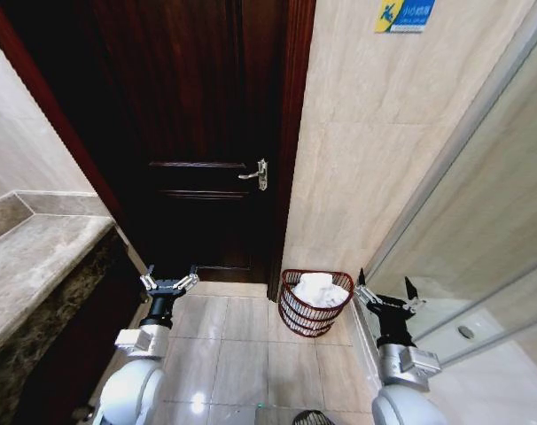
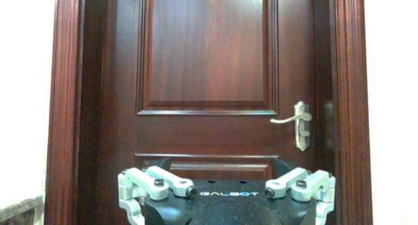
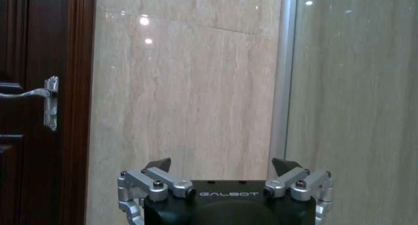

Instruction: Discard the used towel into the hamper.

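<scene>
The hamper [image 1: 315,304] is a small reddish-brown wire basket standing on the tiled floor against the beige wall, just right of the door. A crumpled white towel [image 1: 319,289] lies inside it, heaped up to the rim. My right gripper [image 1: 389,296] hangs open to the right of the hamper, nothing between its dark fingertips [image 3: 158,165]. My left gripper [image 1: 169,283] is open too, held low in front of the door, well left of the hamper, and empty.
A dark wooden door [image 1: 206,133] with a silver lever handle [image 1: 256,174] stands shut straight ahead. A stone counter [image 1: 29,266] runs along the left. A glass partition with a metal frame [image 1: 463,221] lines the right side.
</scene>
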You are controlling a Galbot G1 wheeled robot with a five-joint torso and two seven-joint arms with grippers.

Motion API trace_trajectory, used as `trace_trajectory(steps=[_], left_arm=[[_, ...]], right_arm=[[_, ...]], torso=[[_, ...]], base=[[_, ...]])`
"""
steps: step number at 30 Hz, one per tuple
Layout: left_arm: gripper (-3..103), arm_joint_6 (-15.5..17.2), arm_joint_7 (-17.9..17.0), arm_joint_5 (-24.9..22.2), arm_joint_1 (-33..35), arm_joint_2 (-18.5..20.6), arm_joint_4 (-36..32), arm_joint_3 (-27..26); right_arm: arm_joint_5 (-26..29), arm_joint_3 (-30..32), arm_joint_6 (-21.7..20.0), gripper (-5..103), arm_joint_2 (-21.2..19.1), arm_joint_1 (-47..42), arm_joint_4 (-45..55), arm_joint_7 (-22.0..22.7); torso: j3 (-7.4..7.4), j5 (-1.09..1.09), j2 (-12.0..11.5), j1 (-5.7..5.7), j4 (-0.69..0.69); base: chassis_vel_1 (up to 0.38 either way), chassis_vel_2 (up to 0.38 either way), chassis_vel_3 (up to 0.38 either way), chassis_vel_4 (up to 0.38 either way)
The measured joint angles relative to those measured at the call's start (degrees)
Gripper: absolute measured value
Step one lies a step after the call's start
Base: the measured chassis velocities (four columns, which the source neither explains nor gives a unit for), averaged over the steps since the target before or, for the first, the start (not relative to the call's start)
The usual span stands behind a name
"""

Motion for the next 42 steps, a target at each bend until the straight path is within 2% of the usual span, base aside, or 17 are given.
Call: trace_trajectory(steps=[15, 22, 42], left_arm=[[100, 0.0, 0.0, 0.0, 0.0, 0.0, 0.0, 0.0], [100, 0.0, 0.0, 0.0, 0.0, 0.0, 0.0, 0.0], [100, 0.0, 0.0, 0.0, 0.0, 0.0, 0.0, 0.0]], right_arm=[[0.0, 0.0, 0.0, 100, 0.0, 0.0, 0.0, 0.0], [0.0, 0.0, 0.0, 100, 0.0, 0.0, 0.0, 0.0], [0.0, 0.0, 0.0, 100, 0.0, 0.0, 0.0, 0.0]], torso=[[2.68, 0.0, 4.9, 2.2, 0.01], [3.25, 0.0, 5.9, 2.67, 0.0], [6.55, 0.0, 12.0, 5.46, 0.0]], base=[[0.0, 0.0, 0.0, 0.0], [0.0, 0.0, 0.0, 0.0], [0.0, 0.0, 0.0, 0.0]])
